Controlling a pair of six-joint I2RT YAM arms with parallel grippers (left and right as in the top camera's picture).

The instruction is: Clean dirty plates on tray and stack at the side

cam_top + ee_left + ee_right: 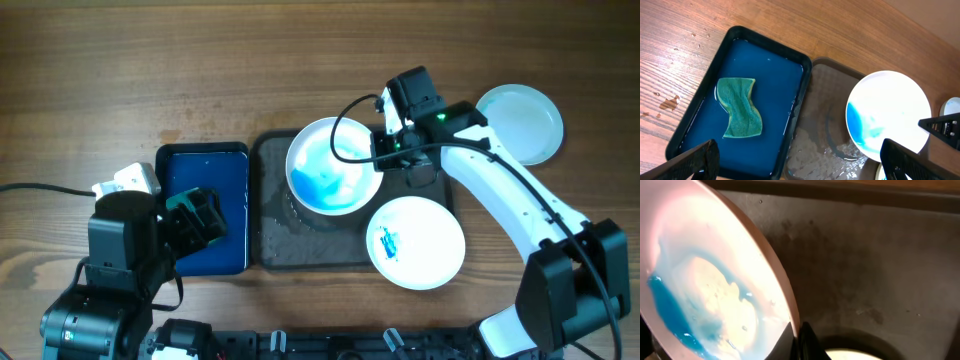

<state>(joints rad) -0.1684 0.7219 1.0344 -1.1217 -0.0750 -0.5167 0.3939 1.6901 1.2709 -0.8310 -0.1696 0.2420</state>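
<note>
Right pincer (386, 142) first: it is clamped tight on the far right rim of the smeared plate (330, 165), fingers (801, 339) nipping the edge with hardly a gap between them. From the right wrist camera that plate sits at a slant over the tray, and watery blue is pooled towards one side of its middle. Beneath it lies the tray (275, 245), dark brown-grey, its floor wet and glistening where it is bare. The held plate hangs over the tray's far middle part.

Moving outward, a second plate (415, 242) lies flat at the tray's near right corner, spilling over the rim there, with a small bright blue scribble left of its centre. Past the right arm, a third plate (520, 122) rests on the bare worktop (300, 60), off the tray's far right corner, apart from the other two and with no blue showing on it.

Now the other side. The left pincer (205, 218) is spread wide, holding nothing, and hovers over the blue tray (200, 152), which stands just beside the brown one on its left. In the left wrist view both dark fingertips (695, 160) frame the shot, and a green sponge (740, 107) lies curled in the shallow blue water. A few drops (669, 102) wet the wood beside that tray.
</note>
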